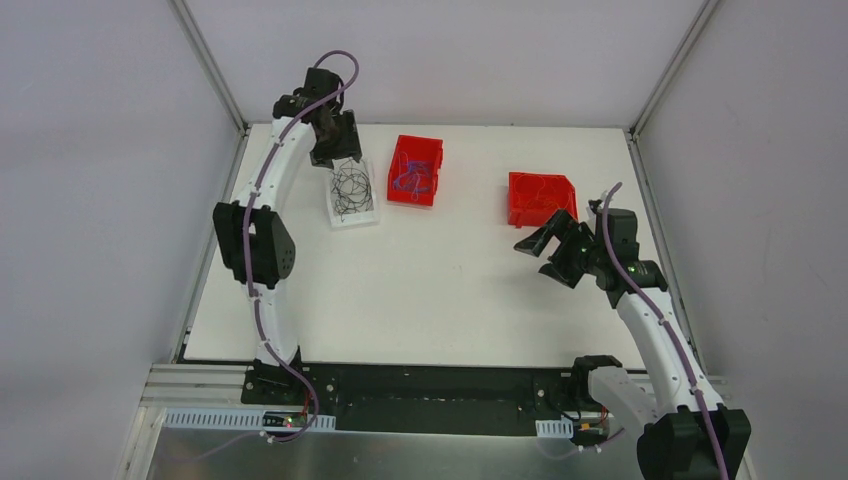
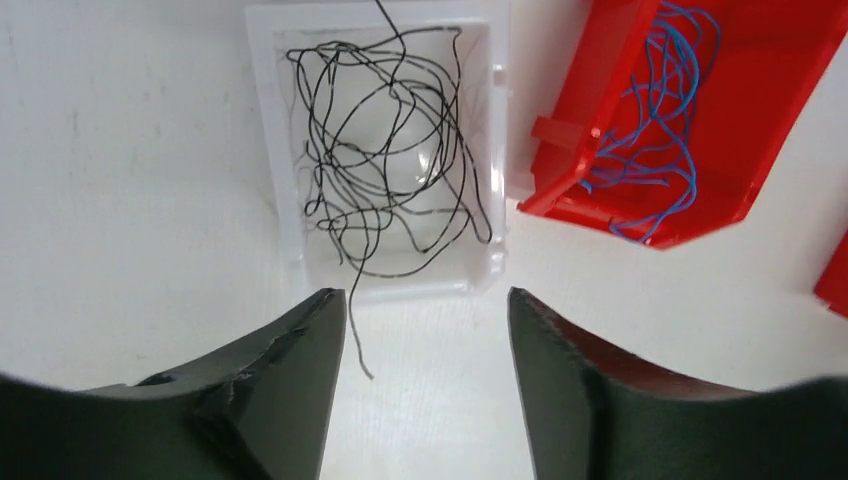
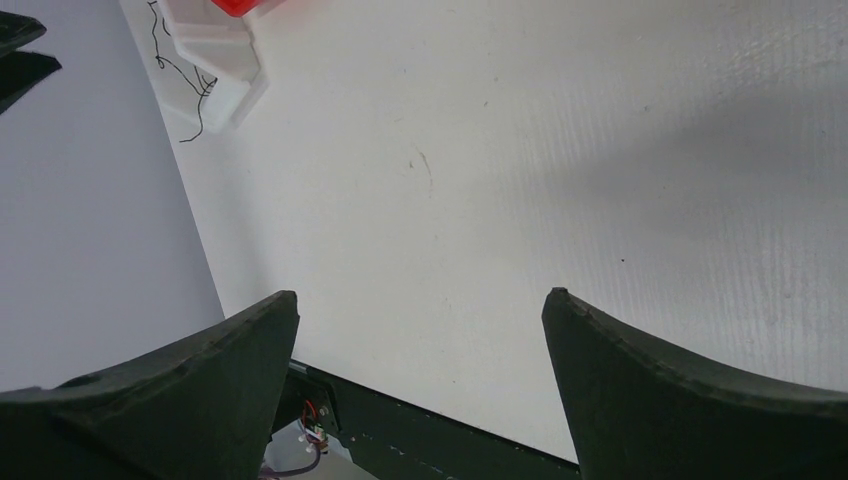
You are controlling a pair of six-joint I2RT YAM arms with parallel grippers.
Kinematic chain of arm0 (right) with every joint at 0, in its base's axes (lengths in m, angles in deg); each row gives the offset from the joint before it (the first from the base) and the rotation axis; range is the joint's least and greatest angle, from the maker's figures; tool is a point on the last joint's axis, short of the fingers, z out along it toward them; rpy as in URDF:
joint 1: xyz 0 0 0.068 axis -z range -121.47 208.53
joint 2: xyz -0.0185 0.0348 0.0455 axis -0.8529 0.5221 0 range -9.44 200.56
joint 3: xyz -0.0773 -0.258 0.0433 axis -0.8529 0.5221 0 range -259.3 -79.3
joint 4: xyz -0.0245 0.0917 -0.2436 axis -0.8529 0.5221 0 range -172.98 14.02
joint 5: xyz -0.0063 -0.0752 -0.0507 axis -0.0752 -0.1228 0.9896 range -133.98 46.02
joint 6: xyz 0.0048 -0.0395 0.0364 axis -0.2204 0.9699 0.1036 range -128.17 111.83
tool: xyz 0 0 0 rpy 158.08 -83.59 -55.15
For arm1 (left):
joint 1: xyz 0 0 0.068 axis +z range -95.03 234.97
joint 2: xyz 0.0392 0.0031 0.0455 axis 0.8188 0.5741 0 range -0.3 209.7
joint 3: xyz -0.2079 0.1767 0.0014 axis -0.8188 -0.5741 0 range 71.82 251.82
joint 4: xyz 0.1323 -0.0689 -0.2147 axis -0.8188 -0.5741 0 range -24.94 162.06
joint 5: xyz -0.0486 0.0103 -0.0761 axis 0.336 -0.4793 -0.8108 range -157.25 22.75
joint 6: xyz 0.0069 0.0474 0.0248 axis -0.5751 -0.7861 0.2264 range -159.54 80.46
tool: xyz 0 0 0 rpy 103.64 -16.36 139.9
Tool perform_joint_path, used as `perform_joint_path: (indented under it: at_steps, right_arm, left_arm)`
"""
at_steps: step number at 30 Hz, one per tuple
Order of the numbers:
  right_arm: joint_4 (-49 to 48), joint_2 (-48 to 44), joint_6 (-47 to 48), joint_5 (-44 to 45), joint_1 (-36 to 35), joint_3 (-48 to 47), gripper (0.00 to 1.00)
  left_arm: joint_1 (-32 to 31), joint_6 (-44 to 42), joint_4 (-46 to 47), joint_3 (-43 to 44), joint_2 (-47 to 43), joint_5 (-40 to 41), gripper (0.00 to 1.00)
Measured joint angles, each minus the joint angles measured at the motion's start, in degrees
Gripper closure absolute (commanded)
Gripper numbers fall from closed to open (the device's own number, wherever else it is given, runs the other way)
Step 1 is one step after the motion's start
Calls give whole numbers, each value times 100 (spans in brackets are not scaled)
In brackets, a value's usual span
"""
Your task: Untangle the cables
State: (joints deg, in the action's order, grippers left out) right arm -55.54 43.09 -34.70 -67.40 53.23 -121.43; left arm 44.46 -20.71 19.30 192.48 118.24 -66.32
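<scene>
Jaws of the right gripper (image 1: 545,255) stand spread wide at 3 o'clock in the overhead view, above the bare table (image 1: 430,290) and holding nothing. Those of the left gripper (image 1: 337,152), at 11 o'clock, cannot be judged from above. Three containers line the far side. A clear tray (image 1: 355,223) at 11 o'clock, just under the left gripper, holds the black cables (image 1: 352,188). A red bin (image 1: 420,147) at 12 o'clock holds the blue cables (image 1: 412,180). A second red bin (image 1: 522,200) sits at 1 o'clock, just beyond the right gripper, and its contents are too fine to resolve.

Left wrist view: this supplies what the overhead view lacks. The left jaws stand apart and pinch nothing. The black cables lie as a loose coil inside the tray at 12 o'clock. One strand end trails over the near rim onto the table and ends between the jaws. The blue cables are heaped in the red bin at 2 o'clock, just beside the tray.

Right wrist view: the jaws are spread wide with only bare table between them. The tray's corner shows at 11 o'clock, a black strand hanging over its edge.
</scene>
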Motion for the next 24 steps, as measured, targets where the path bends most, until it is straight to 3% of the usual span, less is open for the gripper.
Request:
perform_joint_path:
  at_steps: [1, 2, 11, 18, 24]
  right_arm:
    - [2, -13, 0, 0, 0, -2, 1]
    - [0, -26, 4, 0, 0, -7, 1]
    - [-442, -581, -79, 319, 11, -87, 1]
    - [-2256, -1930, -90, 1075, 15, 1360, 1]
    - [-3032, -1797, 400, 1720, 15, 2092, 1]
  left_arm:
    - [0, 11, 72, -203, -205, -72, 5]
    - [-4, 24, 168, -468, -446, -125, 2]
    - [-435, 546, 1937, -4395, -3550, -387, 1]
    - [-487, 839, 3567, -7088, -5558, -81, 1]
    - [-483, 909, 4697, -8944, -6594, 400, 1]
